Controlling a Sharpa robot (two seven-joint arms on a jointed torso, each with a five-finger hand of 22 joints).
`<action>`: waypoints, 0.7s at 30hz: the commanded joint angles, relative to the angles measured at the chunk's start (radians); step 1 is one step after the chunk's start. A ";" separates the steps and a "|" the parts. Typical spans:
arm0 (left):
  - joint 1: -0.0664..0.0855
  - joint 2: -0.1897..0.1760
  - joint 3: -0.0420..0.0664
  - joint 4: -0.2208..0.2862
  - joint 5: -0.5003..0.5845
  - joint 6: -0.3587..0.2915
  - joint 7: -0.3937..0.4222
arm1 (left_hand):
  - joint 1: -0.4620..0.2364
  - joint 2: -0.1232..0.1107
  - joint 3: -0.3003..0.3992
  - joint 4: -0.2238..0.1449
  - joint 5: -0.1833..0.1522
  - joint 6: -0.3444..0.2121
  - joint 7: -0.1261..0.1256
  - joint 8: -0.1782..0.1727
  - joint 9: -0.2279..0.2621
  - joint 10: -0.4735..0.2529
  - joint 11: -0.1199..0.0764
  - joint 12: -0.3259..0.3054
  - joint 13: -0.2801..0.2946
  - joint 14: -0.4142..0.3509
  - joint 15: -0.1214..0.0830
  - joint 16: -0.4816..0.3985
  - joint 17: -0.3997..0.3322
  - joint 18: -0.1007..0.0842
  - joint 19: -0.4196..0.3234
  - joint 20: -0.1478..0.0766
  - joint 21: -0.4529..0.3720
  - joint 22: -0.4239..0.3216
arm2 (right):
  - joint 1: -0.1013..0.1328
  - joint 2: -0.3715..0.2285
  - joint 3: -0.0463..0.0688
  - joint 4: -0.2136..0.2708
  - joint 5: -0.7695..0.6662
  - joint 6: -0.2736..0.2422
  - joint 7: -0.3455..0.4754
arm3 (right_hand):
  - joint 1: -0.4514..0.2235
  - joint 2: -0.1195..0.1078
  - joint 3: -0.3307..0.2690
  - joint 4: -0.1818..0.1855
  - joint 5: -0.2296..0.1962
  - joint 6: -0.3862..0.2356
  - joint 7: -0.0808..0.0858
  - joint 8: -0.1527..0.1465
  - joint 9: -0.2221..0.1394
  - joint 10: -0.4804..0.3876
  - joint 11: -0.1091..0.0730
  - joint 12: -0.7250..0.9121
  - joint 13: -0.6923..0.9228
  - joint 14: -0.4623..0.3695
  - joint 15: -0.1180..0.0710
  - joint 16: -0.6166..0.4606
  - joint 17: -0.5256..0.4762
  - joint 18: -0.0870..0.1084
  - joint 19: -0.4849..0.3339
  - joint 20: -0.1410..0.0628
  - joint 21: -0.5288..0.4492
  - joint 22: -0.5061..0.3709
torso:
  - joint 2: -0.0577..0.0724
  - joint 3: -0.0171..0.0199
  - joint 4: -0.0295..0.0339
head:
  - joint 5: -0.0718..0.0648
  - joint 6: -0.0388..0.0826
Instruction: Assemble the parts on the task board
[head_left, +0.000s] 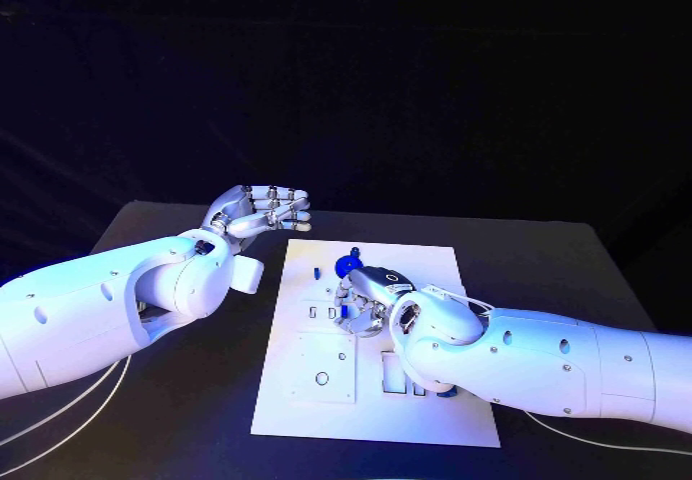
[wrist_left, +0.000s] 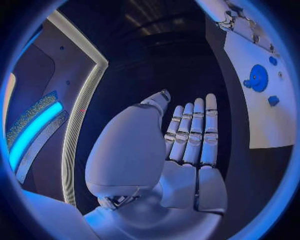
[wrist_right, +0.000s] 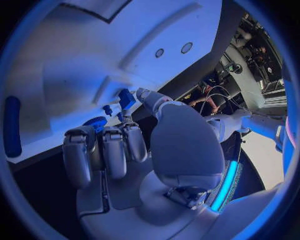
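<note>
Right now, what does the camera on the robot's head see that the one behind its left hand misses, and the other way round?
Head view alone: the right hand resting over the middle of the task board, the board's cut-outs, and most of the black table.

Left wrist view alone: the left hand from close behind, fingers straight, side by side, holding nothing.

Both: the left hand, raised beside the board and off it, the white board, and the round blue part on it.
</note>
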 joint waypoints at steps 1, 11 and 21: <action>0.001 0.001 0.001 0.001 -0.004 0.016 0.003 | -0.006 0.003 -0.001 -0.004 -0.006 -0.007 0.006 -0.005 0.001 -0.004 0.005 -0.003 0.000 -0.010 0.000 -0.005 0.001 0.002 -0.007 -0.002 0.005 0.001 | -0.001 0.000 0.000 0.001 -0.007 0.006 0.016 | 0.004 -0.010 -0.006 -0.002 0.003 -0.006 0.001 -0.005 -0.001 -0.006 -0.002 -0.004 0.111 0.097 0.007 -0.005 0.229 -0.014 0.105 0.006 0.004 0.263 | 0.000 -0.0002 0.0000 | -0.001 -0.002; 0.001 -0.001 0.001 0.001 -0.005 0.015 0.003 | -0.006 0.003 -0.001 -0.004 -0.006 -0.007 0.006 -0.005 0.001 -0.005 0.005 -0.003 -0.001 -0.010 0.000 -0.006 0.001 0.002 -0.008 -0.001 0.005 0.001 | -0.001 -0.003 0.000 0.002 -0.007 0.006 0.017 | 0.008 -0.006 -0.007 -0.003 0.004 -0.001 0.000 -0.003 -0.001 -0.006 -0.003 -0.004 0.111 0.097 0.007 -0.005 0.229 -0.014 0.105 0.007 0.004 0.263 | 0.000 -0.0002 -0.0002 | 0.000 -0.002; 0.001 0.000 0.000 -0.001 -0.011 0.015 0.000 | -0.007 0.003 -0.001 -0.004 -0.006 -0.007 0.006 -0.005 0.001 -0.005 0.005 -0.003 -0.001 -0.011 0.000 -0.006 0.002 0.002 -0.009 -0.001 0.006 0.002 | -0.001 -0.016 0.000 0.015 0.004 -0.101 0.084 | 0.056 0.017 -0.240 0.034 -0.029 -0.099 0.029 -0.076 -0.041 -0.016 0.025 -0.008 0.105 0.097 0.030 -0.005 0.230 -0.014 0.105 0.027 0.004 0.263 | -0.001 0.0003 0.0007 | 0.000 -0.002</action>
